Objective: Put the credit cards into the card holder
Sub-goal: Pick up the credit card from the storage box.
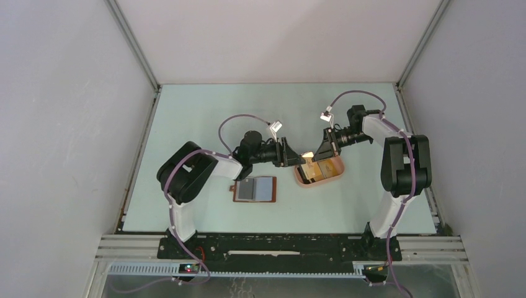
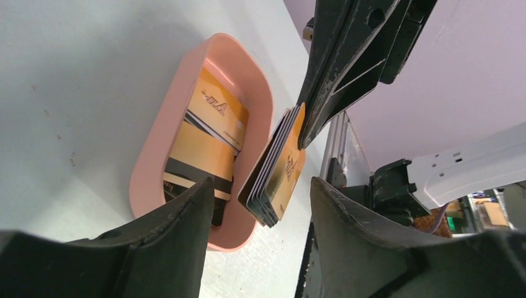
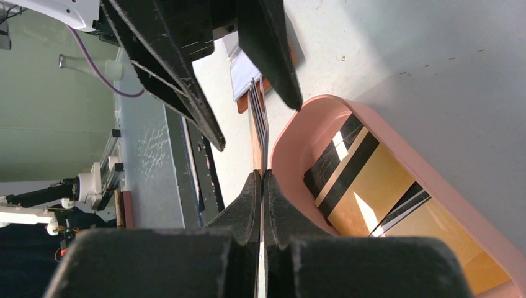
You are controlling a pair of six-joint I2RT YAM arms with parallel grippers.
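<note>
My right gripper (image 1: 316,153) is shut on a small stack of tan and black credit cards (image 2: 277,167), held on edge above the far-left edge of the pink tray; the cards also show edge-on between its fingers in the right wrist view (image 3: 259,133). My left gripper (image 1: 296,155) is open, its jaws standing either side of that stack without touching it. More cards (image 2: 203,139) lie in the tray, also in the right wrist view (image 3: 366,192). The card holder (image 1: 255,189) lies open on the table, grey-blue pockets up, in front of my left arm.
The pink oval tray (image 1: 335,169) sits at mid-table between the two grippers, and shows in the left wrist view (image 2: 161,124) and the right wrist view (image 3: 298,133). Grey walls enclose the table on three sides.
</note>
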